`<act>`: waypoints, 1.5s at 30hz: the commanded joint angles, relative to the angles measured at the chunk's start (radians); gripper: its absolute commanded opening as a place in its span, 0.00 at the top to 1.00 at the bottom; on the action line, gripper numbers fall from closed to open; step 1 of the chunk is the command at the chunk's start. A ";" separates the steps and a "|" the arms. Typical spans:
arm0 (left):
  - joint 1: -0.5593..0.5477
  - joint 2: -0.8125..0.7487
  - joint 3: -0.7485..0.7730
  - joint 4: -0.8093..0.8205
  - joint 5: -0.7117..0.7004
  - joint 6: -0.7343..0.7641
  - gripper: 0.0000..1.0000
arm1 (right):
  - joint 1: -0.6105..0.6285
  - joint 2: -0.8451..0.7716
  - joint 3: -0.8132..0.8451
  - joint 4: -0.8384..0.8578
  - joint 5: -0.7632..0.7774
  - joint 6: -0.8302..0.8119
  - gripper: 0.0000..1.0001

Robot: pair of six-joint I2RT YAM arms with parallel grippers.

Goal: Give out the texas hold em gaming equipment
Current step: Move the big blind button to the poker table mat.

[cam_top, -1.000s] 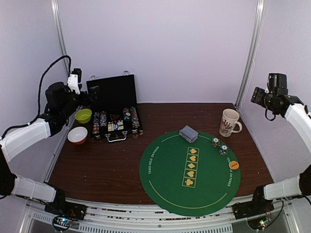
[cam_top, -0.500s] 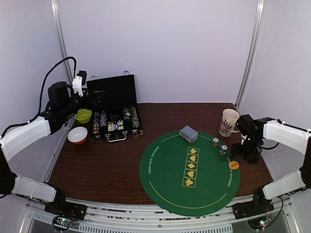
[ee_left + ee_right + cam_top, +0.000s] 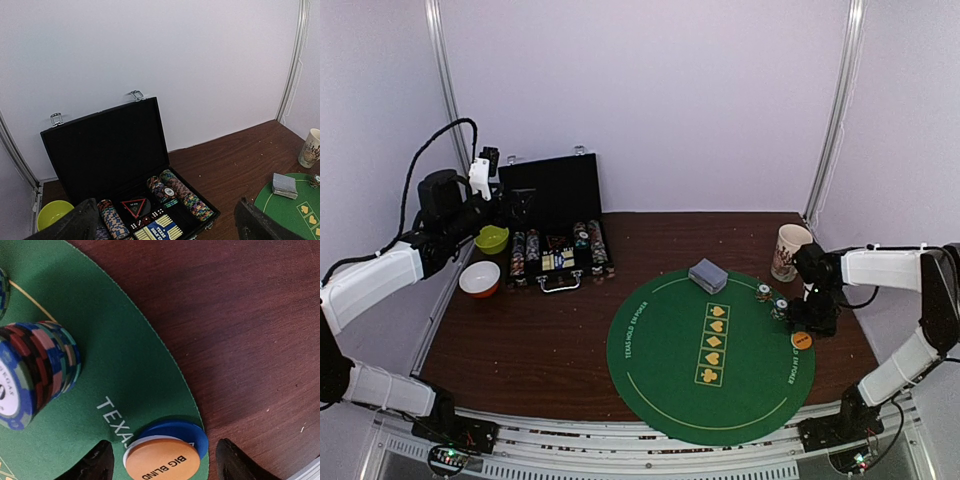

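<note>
A grey-blue card deck (image 3: 708, 275) lies at the far side of the round green mat (image 3: 660, 350). Two small chip stacks (image 3: 779, 307) stand near the mat's right rim. The orange disc (image 3: 801, 339), marked BIG BLIND (image 3: 162, 461), rests on a white disc (image 3: 129, 450) and a blue disc (image 3: 182, 432) at the mat's edge. My right gripper (image 3: 162, 466) hangs low over this pile, open, one finger on each side and a gap to both. One multicoloured chip stack (image 3: 35, 372) stands to the left of it. My left gripper (image 3: 513, 205) is open in the air in front of the black chip case (image 3: 107, 150).
The open case (image 3: 552, 205) holds rows of chips (image 3: 182, 192), dice and a card box. A green bowl (image 3: 492, 238) and an orange-and-white bowl (image 3: 480, 278) sit left of it. A cream mug (image 3: 789, 252) stands just behind my right arm. Bare brown table (image 3: 250, 315) lies right of the mat.
My right arm has swung down from high at the right wall to the mat's right rim, over the orange disc. The left arm shifted slightly toward the case.
</note>
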 commanded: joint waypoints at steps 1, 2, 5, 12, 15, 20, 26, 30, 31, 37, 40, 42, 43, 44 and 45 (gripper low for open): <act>-0.004 0.000 -0.005 0.039 0.005 0.010 0.02 | 0.005 0.026 -0.009 -0.003 0.037 -0.015 0.28; -0.004 -0.001 -0.005 0.038 0.004 0.009 0.02 | 0.005 0.027 -0.011 -0.006 0.038 -0.016 0.29; -0.005 0.000 -0.003 0.038 0.005 0.010 0.02 | 0.005 0.028 -0.027 0.004 0.019 -0.017 0.33; -0.004 0.000 0.000 0.035 0.001 0.016 0.02 | 0.007 0.020 -0.048 -0.012 0.030 -0.018 0.44; -0.005 -0.003 0.000 0.033 -0.001 0.019 0.02 | 0.017 0.003 -0.046 -0.025 0.020 -0.012 0.52; -0.004 -0.005 0.001 0.031 -0.006 0.024 0.02 | 0.043 -0.032 -0.039 -0.068 0.010 0.006 0.59; -0.004 -0.011 0.000 0.030 -0.008 0.026 0.02 | 0.117 -0.075 -0.029 -0.140 -0.010 0.052 0.61; -0.005 -0.013 0.000 0.030 -0.008 0.028 0.02 | 0.170 -0.094 -0.027 -0.198 -0.021 0.086 0.63; -0.005 -0.014 0.000 0.030 -0.008 0.030 0.02 | 0.190 -0.099 -0.031 -0.203 -0.029 0.099 0.63; -0.005 -0.013 0.000 0.030 -0.008 0.031 0.02 | 0.271 -0.110 -0.061 -0.219 -0.066 0.141 0.58; -0.005 -0.013 -0.002 0.030 -0.006 0.031 0.02 | 0.270 -0.099 -0.057 -0.223 -0.053 0.137 0.49; -0.004 -0.014 -0.001 0.030 -0.007 0.035 0.02 | 0.268 -0.076 -0.046 -0.233 -0.052 0.124 0.33; -0.004 -0.016 -0.001 0.030 -0.006 0.035 0.02 | 0.266 -0.066 -0.035 -0.242 -0.040 0.119 0.26; -0.005 -0.017 -0.001 0.030 -0.007 0.038 0.02 | 0.263 -0.059 -0.018 -0.250 -0.016 0.119 0.23; -0.004 -0.017 -0.001 0.030 -0.007 0.038 0.02 | 0.255 -0.056 0.000 -0.256 0.011 0.118 0.20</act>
